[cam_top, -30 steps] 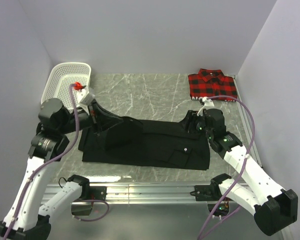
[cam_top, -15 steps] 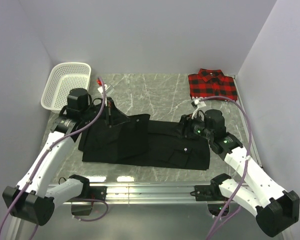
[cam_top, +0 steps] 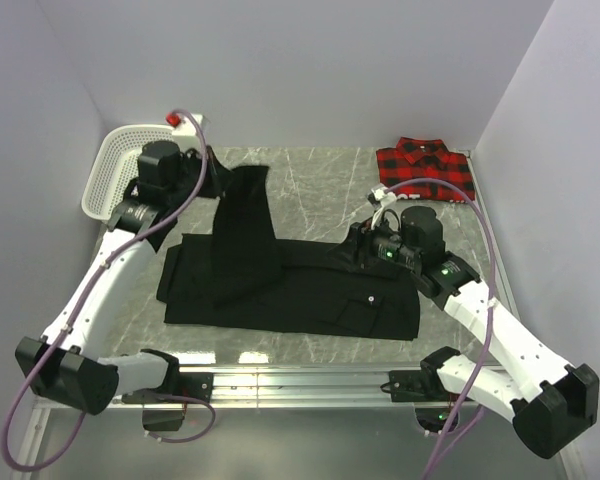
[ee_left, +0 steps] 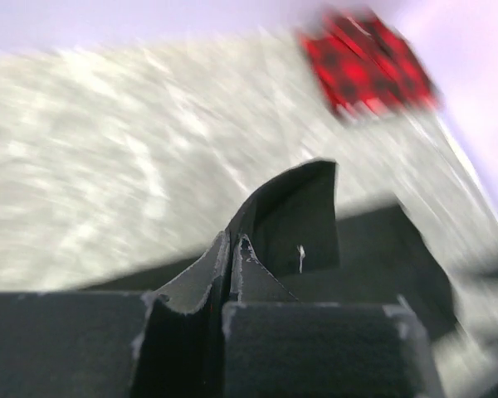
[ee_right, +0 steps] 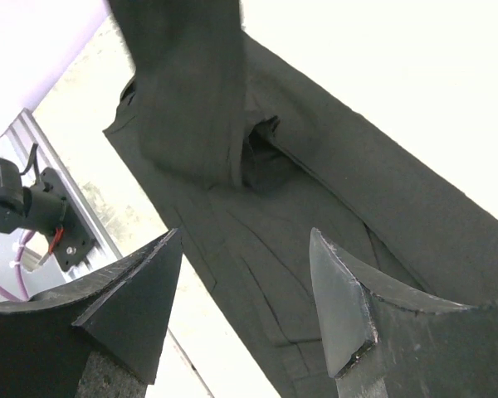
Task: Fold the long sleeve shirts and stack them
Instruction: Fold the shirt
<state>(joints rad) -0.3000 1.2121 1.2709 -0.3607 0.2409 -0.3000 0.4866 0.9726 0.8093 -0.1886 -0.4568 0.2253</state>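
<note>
The plain black long sleeve shirt [cam_top: 310, 295] lies spread flat across the middle of the table. My left gripper [cam_top: 217, 178] is shut on its sleeve [cam_top: 242, 230], holding it up near the far left so the fabric hangs in a tall strip. In the left wrist view the jaws [ee_left: 231, 242] are pressed together with black cloth [ee_left: 303, 215] pinched in them. My right gripper [cam_top: 352, 250] hovers open above the shirt's right half, nothing between its fingers [ee_right: 244, 233]. The red-and-black plaid shirt [cam_top: 425, 170] lies folded at the far right corner.
A white mesh basket [cam_top: 105, 175] stands at the far left against the wall, just behind my left arm. Side walls close in the table on the left and right. A metal rail [cam_top: 300, 380] runs along the near edge.
My left gripper has carried the sleeve down and back from the shirt's left side toward the far left. My right gripper has edged left over the shirt and opened a little.
</note>
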